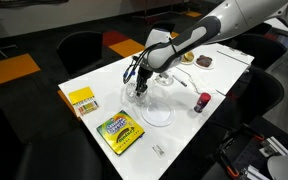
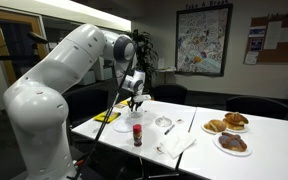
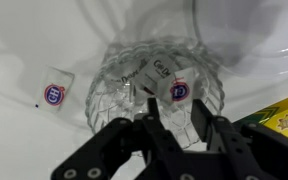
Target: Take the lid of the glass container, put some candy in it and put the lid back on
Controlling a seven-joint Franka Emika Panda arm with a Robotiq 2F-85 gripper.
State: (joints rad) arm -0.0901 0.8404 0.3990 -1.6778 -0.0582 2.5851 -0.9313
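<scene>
Jaws parted just above the uncovered cut-glass bowl (image 3: pixel 149 85), mid-worktop.

In the wrist view the gripper (image 3: pixel 182 125) enters from the bottom edge, its jaws released and gripping nothing that can be made out. A wrapped candy lies inside the bowl. A second candy piece (image 3: pixel 54 95) sits on the white worktop (image 1: pixel 184 130) at centre left, apart from the bowl. In an exterior view a round pale disc (image 1: pixel 156 113) lies just beside the bowl; lid or plate, I cannot tell. A yellow box (image 1: pixel 81 100) and a crayon box (image 1: pixel 119 131) line the left edge. A small red bottle (image 1: pixel 202 102) stands right of centre. The lower right of the worktop is mostly open.
</scene>
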